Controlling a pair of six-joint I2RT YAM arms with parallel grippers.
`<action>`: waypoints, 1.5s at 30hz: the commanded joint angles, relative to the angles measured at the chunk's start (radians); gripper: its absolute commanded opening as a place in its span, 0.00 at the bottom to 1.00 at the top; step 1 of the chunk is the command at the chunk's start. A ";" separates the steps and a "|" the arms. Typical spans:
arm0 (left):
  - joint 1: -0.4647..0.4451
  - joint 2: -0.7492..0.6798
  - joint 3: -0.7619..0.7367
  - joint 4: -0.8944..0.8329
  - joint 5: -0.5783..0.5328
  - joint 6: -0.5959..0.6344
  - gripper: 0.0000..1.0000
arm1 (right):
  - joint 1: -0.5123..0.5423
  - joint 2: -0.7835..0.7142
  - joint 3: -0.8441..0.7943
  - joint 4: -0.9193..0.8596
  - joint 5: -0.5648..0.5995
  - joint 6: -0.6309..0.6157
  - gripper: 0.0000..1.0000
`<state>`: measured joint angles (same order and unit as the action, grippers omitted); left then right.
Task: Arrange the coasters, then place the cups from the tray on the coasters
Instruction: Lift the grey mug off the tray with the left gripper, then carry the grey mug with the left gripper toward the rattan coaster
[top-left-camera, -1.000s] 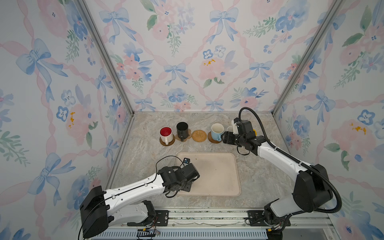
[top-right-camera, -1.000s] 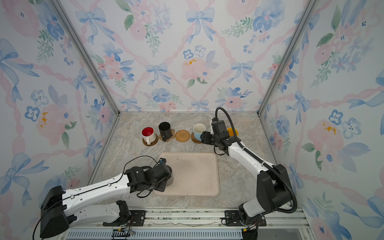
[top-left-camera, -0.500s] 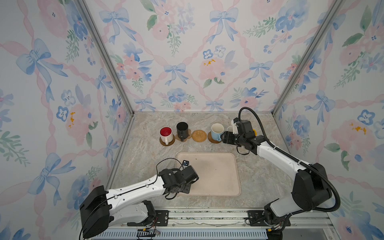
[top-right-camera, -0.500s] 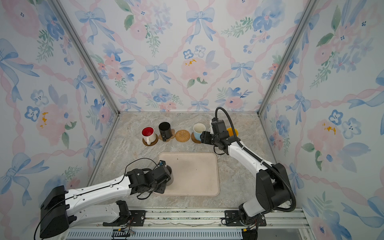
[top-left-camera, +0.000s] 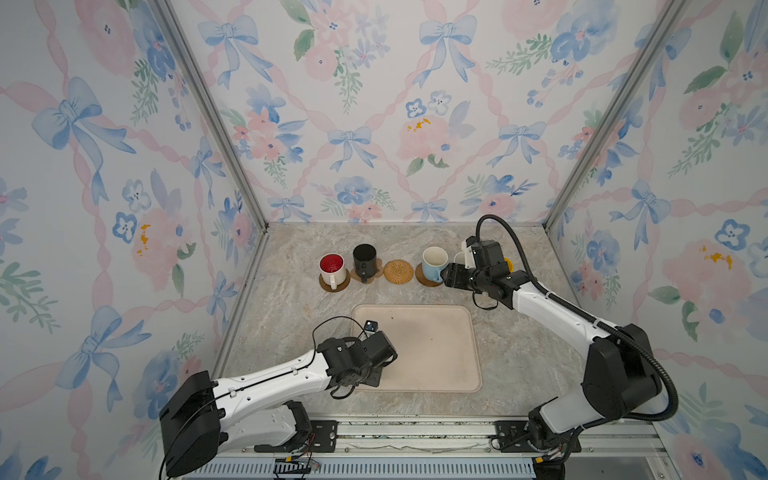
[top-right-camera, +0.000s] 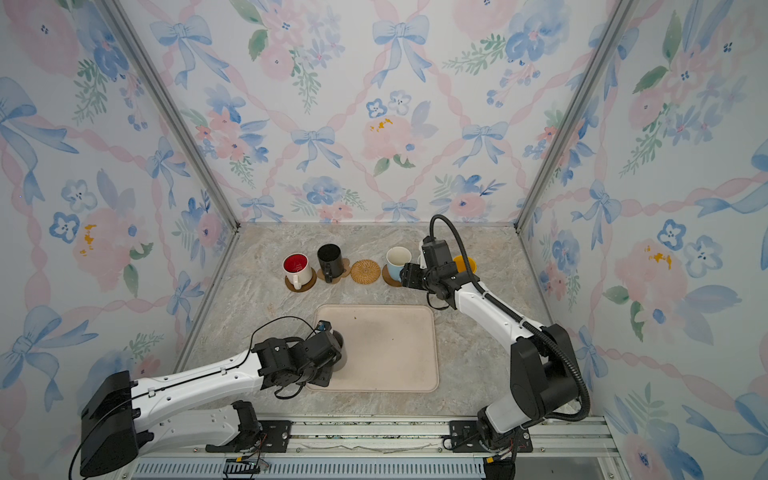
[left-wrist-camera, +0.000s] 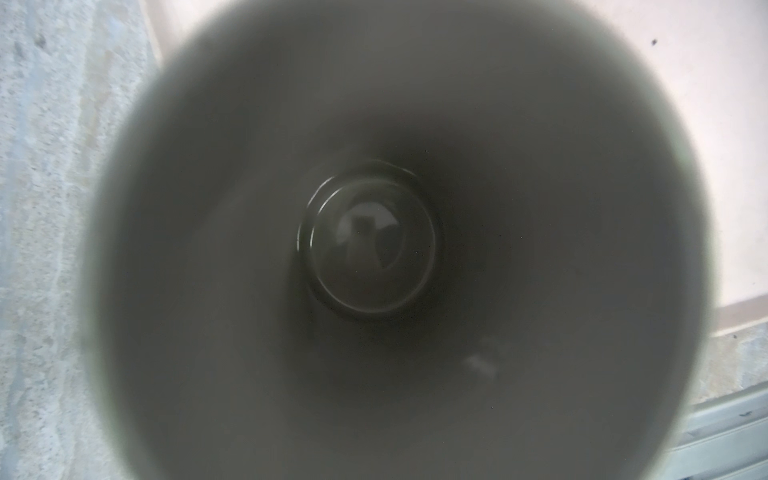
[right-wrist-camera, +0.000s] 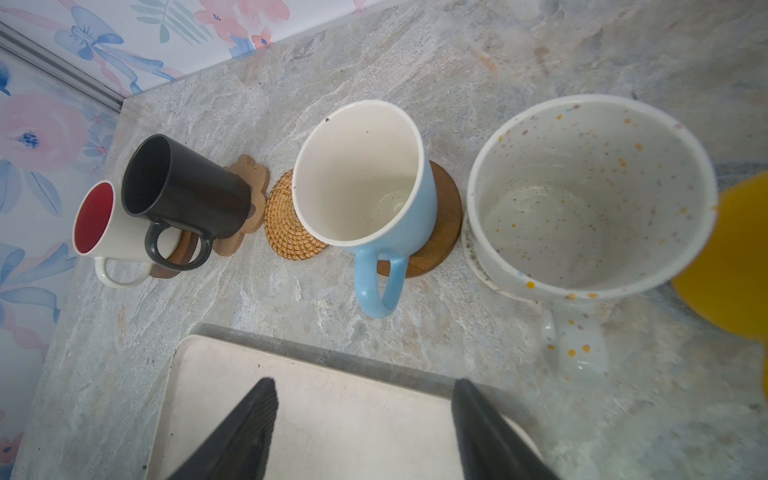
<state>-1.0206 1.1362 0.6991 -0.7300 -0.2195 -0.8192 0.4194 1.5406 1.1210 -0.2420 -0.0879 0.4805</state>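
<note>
On the tray (top-left-camera: 436, 353), the grey mug (top-right-camera: 340, 354) is covered by the left gripper (top-right-camera: 328, 369), whose opening cannot be told; the right gripper (right-wrist-camera: 363, 381) is spread wide, empty.

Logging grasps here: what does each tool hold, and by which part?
Right tool is open, holding nothing. Left tool sits over the grey mug on the tray; contact is hidden, so a hold cannot be told.

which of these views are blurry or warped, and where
Left wrist view: the grey mug fills the frame, its rim blurred, only its glossy bottom sharp. Right wrist view: wide-angle warp tilts the black mug outward; the handle of the cream speckled mug and the yellow mug are out of focus. Both top views: sharp, evenly lit.
</note>
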 joint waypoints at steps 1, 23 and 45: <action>0.006 0.012 -0.015 -0.003 0.001 -0.012 0.20 | -0.011 0.011 0.033 0.005 -0.014 0.009 0.70; 0.005 0.025 0.099 -0.003 -0.043 0.018 0.00 | -0.022 0.000 0.028 -0.004 -0.018 0.011 0.69; 0.074 0.151 0.264 0.008 -0.136 0.137 0.00 | -0.036 -0.030 0.011 0.012 -0.041 0.007 0.69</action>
<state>-0.9646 1.2865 0.9073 -0.7593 -0.2928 -0.7265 0.3931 1.5383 1.1275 -0.2417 -0.1146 0.4835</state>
